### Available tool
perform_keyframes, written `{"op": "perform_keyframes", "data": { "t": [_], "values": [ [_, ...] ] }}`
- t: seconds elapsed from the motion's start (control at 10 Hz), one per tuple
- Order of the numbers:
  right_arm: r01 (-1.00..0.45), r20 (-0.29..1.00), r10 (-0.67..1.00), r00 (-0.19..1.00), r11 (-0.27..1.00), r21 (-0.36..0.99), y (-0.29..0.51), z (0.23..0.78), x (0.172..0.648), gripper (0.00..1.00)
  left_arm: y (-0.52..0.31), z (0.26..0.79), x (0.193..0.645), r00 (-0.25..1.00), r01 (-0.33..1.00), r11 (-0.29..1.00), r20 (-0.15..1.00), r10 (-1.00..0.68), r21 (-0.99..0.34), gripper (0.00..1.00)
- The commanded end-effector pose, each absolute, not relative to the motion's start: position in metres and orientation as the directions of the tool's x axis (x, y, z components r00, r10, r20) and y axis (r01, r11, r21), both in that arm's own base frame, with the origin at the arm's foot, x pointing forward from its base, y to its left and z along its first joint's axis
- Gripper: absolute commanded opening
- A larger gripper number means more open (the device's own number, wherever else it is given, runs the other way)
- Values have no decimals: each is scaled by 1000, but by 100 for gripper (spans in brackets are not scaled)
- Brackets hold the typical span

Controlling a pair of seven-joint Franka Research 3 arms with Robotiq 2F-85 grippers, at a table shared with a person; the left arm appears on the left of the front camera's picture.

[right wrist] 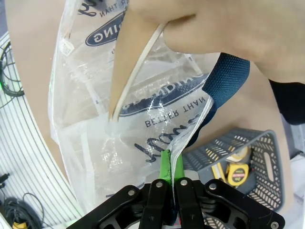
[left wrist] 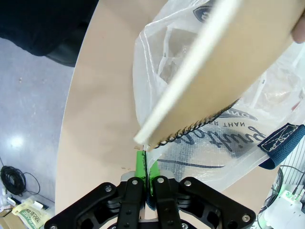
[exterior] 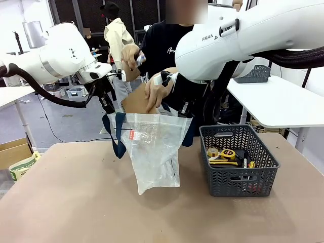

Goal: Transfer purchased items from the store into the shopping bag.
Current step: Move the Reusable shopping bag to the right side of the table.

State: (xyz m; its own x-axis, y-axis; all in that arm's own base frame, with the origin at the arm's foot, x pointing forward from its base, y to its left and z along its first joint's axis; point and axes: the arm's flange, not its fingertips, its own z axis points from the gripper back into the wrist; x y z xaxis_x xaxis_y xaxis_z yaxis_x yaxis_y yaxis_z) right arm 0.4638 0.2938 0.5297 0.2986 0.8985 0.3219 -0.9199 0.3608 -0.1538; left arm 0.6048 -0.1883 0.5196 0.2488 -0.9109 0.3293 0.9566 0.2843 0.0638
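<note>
The left gripper (left wrist: 144, 160) and right gripper (right wrist: 171, 160) each pinch a rim edge of the shopping bag (exterior: 154, 147) over the table (exterior: 66, 202) while a person's hand (exterior: 153, 91) lowers a tan purchased item (left wrist: 224, 62) into it (partly in), whose weight could tug the slick film from either pinch.

Navy print on the shopping bag (right wrist: 143, 129) reads "BETTER THAN", upside down just above the right claw (right wrist: 172, 160); the larger script nearer the claw is illegible. Above the left claw (left wrist: 146, 162), the same print shows "ER THAN". The right arm (exterior: 263, 30) bears "FRA".
</note>
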Motion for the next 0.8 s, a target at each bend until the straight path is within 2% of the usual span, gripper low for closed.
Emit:
{"op": "perform_keyframes", "data": {
  "t": [0.0,0.7],
  "values": [
    [-920,317,900,299,361,-155,292,529,464,0,-186,520,605,250,956,286,329,-911,64,0],
    [-920,317,900,299,361,-155,292,529,464,0,-186,520,605,250,956,286,329,-911,64,0]
  ]
}}
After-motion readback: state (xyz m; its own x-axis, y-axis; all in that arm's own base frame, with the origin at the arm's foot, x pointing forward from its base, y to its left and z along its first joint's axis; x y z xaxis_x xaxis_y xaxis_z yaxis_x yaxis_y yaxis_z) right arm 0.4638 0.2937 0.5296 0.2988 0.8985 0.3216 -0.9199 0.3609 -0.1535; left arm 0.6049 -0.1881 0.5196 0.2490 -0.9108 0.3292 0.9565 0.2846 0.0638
